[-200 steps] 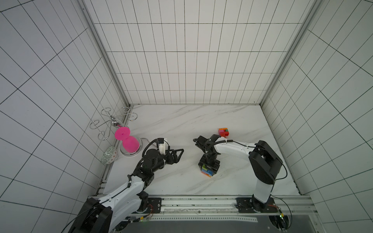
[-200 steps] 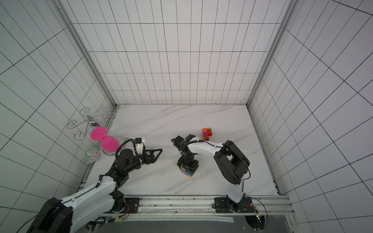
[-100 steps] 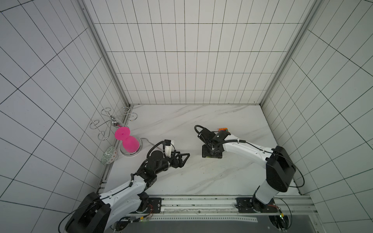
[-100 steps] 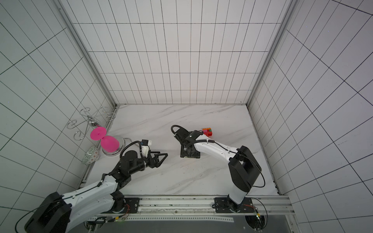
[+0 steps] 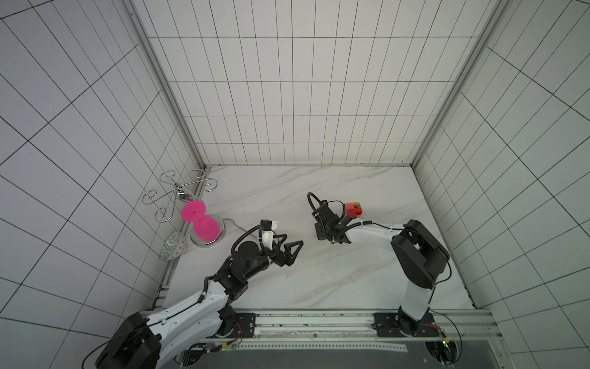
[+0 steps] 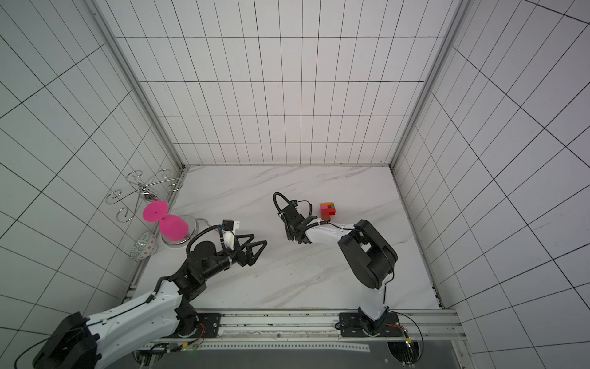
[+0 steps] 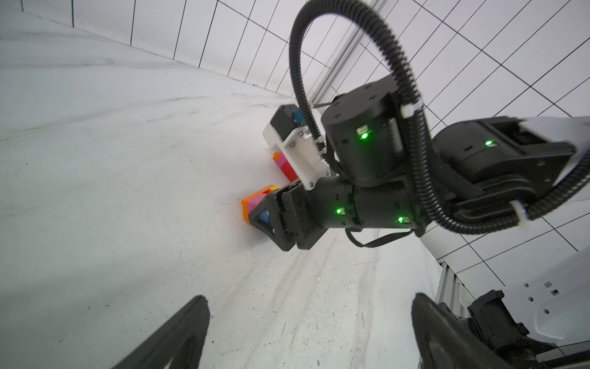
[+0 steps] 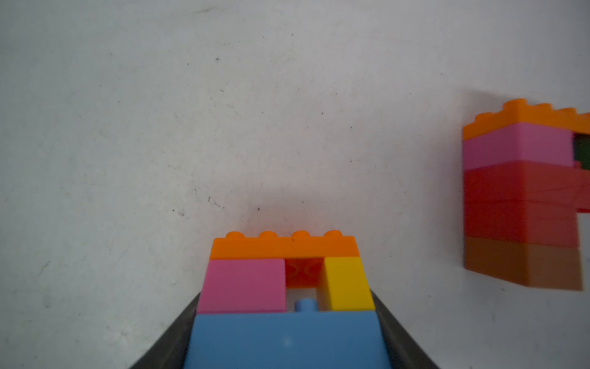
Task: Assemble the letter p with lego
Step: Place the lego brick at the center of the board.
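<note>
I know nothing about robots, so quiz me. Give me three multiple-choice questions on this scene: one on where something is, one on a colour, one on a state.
1. Where is the loose brick stack?
A) on the table, near the right gripper
B) on a shelf
C) inside a box

2. What colour is the studded end brick of the held brick cluster?
A) green
B) orange
C) white

3. The left gripper is:
A) shut on a brick
B) out of view
C) open and empty

Answers:
1 A: both top views show it lying on the marble surface.
2 B: the right wrist view shows orange studs.
3 C: its fingers stand apart with nothing between them.
</note>
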`<state>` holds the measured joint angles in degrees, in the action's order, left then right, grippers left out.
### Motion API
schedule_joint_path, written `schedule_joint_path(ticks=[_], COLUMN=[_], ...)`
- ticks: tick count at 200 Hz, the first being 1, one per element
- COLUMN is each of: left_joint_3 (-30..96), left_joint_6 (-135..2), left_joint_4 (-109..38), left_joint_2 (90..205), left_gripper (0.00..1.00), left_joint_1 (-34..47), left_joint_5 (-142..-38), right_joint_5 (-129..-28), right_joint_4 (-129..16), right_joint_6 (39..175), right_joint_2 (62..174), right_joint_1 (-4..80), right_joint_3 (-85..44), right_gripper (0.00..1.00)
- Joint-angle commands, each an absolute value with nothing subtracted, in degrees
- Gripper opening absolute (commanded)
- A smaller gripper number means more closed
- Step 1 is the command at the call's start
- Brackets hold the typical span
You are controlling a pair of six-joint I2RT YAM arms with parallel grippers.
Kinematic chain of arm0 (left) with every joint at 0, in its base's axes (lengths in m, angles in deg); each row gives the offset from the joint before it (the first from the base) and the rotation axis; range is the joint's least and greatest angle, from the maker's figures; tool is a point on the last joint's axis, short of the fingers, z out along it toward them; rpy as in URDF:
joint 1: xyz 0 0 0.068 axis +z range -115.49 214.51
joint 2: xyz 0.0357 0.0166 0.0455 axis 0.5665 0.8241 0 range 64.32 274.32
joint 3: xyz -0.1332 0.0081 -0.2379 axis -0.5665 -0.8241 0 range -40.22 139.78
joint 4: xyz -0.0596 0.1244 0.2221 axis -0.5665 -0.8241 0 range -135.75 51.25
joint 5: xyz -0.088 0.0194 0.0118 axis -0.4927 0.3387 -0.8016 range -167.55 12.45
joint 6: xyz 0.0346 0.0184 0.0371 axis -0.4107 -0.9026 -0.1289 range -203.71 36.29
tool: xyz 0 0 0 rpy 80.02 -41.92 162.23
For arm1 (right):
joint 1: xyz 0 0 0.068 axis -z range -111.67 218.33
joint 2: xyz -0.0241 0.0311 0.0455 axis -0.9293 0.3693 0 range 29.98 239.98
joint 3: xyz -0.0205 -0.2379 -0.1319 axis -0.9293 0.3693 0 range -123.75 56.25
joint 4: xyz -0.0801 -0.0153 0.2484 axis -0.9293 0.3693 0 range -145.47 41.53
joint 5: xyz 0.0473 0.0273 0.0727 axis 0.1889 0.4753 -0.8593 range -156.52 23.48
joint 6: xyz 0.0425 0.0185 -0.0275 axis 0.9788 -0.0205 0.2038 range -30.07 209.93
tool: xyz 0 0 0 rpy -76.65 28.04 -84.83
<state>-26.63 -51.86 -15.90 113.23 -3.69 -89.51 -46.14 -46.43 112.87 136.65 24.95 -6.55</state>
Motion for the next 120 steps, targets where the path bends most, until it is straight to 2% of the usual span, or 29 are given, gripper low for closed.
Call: schedule_joint_path(ticks=[1,19,42,62,78,100,110,120], left_joint_3=[-27.6,-27.6,-27.5,-27.5,-27.6,-27.3,-27.0,-26.7], left_joint_6=[-52.9,-53.0,-53.1,-53.1,-53.3,-53.0,-53.1,-53.3], left_joint_4=[-16.7,-16.8,-16.9,-16.9,-16.9,-16.9,-17.4,-18.2], left_joint_2=[112.2,112.1,111.8,111.4,111.1,111.3,111.4,111.2], left_gripper=[0.97,0.97,0.97,0.97,0.97,0.97,0.97,0.97], left_joint_1=[-3.8,-3.9,-3.8,-3.9,-3.9,-3.8,-3.8,-3.7], left_joint_5=[-87.5,-87.4,-87.3,-87.3,-87.1,-86.9,-87.1,-87.0], right_joint_5=[-45.9,-46.8,-47.5,-48.0,-48.6,-49.9,-50.2,-50.6], right_joint_4=[-53.5,-55.3,-56.6,-56.9,-56.8,-56.1,-55.7,-55.5], right_joint_6=[112.7,113.8,114.8,115.3,115.6,116.2,116.6,116.8], right_joint_2=[139.9,142.1,144.1,144.7,144.0,141.8,140.5,139.3], right_joint_1=[25.2,25.0,25.0,25.0,25.0,25.0,25.0,25.0], right_joint_3=[-6.4,-6.0,-5.3,-5.0,-4.7,-4.7,-4.7,-4.7], right_gripper=[0.37,0.43,0.6,0.68,0.74,0.88,0.96,0.99])
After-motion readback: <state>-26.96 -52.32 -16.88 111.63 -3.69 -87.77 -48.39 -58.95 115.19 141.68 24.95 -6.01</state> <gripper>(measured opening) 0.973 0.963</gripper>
